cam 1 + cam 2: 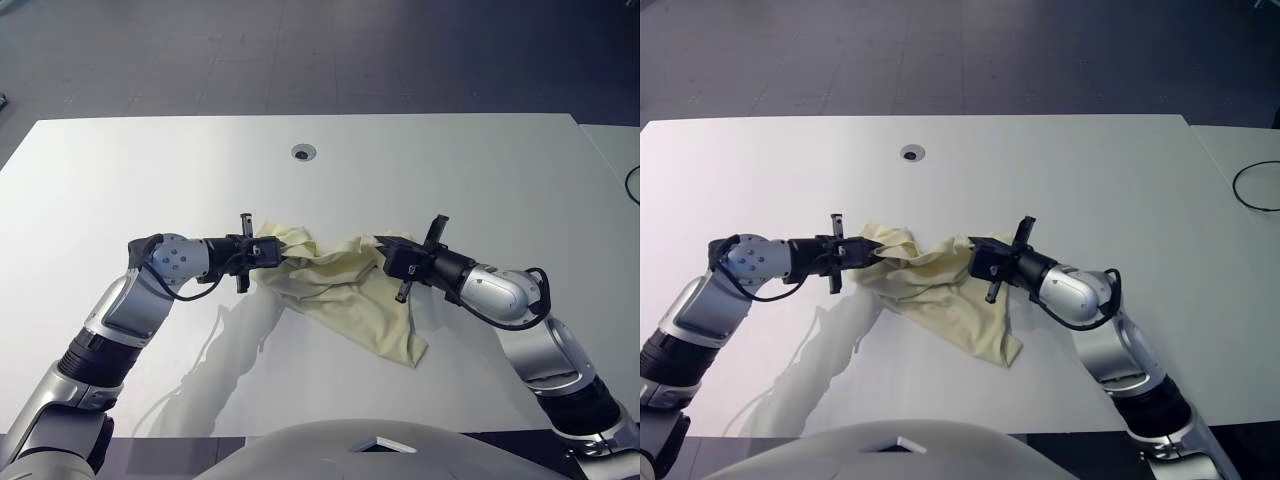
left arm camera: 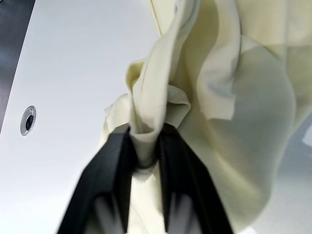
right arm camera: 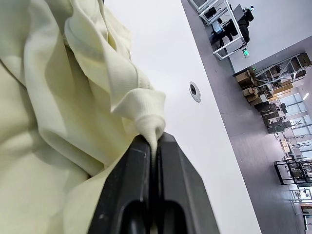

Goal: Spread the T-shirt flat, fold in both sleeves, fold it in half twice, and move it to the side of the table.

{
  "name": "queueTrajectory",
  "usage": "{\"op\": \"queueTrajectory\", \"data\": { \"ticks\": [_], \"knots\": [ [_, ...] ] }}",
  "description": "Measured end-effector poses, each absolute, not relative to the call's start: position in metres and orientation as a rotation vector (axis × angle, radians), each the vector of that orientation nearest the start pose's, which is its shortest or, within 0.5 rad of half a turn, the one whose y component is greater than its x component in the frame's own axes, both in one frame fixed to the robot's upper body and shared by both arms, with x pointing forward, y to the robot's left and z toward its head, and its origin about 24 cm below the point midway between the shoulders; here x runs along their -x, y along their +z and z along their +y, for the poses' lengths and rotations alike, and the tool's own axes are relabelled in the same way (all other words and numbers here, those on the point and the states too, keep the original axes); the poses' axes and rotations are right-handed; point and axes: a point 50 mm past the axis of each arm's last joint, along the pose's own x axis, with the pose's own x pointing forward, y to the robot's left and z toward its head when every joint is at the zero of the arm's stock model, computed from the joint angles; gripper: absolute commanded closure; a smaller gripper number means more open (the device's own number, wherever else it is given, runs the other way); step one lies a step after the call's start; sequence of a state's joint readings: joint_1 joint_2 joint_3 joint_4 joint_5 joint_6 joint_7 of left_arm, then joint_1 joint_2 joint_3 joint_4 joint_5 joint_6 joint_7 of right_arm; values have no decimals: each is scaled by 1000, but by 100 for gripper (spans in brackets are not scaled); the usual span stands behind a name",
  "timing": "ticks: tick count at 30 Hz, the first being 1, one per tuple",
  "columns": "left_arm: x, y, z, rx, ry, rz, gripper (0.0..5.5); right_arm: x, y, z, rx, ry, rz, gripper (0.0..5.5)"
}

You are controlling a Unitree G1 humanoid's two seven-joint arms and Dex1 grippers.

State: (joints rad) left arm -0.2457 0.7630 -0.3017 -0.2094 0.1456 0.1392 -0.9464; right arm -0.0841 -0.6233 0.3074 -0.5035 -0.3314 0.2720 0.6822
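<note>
Pale-yellow T-shirt (image 1: 335, 290): crumpled in a bunch near the middle of the white table (image 1: 470, 170), strung between both grippers, with one flap trailing on the tabletop toward the robot's right.
Left gripper (image 1: 265, 252): fingers pinched on a gathered fold at the shirt's left side.
Right gripper (image 1: 388, 250): fingers clamped tight on a rolled edge at the shirt's right side.
Cable hole (image 1: 303, 152): in the tabletop beyond the shirt, well apart.

T-shirt (image 1: 340, 285) all bunched, sleeves and collar lost in the folds. Cloth vanishes inside the left pincer (image 2: 145, 141), same inside the right pincer (image 3: 153, 139). Past the counter's (image 1: 450, 170) right edge, a black cable (image 1: 1236, 186) runs out of frame.
</note>
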Motion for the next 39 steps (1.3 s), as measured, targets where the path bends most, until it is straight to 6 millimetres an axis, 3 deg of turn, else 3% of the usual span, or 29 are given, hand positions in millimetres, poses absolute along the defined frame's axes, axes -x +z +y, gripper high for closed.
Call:
{"op": "queueTrajectory", "data": {
  "ticks": [3,7,12,17,21,25,27,31,35,39],
  "knots": [
    [-270,110,173,-1021,-1078,227,550,-240,112,-137,975,889,25,550],
    [-308,129,175,-1034,-998,192,550,-284,111,-137,877,897,47,550],
    [-342,127,178,-990,-950,253,550,-339,118,-139,848,848,75,550],
    [-383,134,175,-996,-810,306,550,-390,138,-132,835,739,83,550],
    [-416,170,166,-1047,-557,250,550,-420,177,-121,911,549,29,550],
    [-430,225,158,-1151,-338,102,550,-430,237,-107,998,372,-149,550],
    [-432,238,160,-1189,-263,61,550,-430,253,-104,1025,320,-205,550],
    [-434,249,161,-1262,-178,14,550,-432,258,-105,1065,257,-223,550],
    [-433,271,154,-1370,-107,-97,550,-431,272,-103,1093,224,-258,550],
    [-433,278,153,-1474,-64,-167,550,-431,276,-103,1093,222,-272,550]
  ]
}}
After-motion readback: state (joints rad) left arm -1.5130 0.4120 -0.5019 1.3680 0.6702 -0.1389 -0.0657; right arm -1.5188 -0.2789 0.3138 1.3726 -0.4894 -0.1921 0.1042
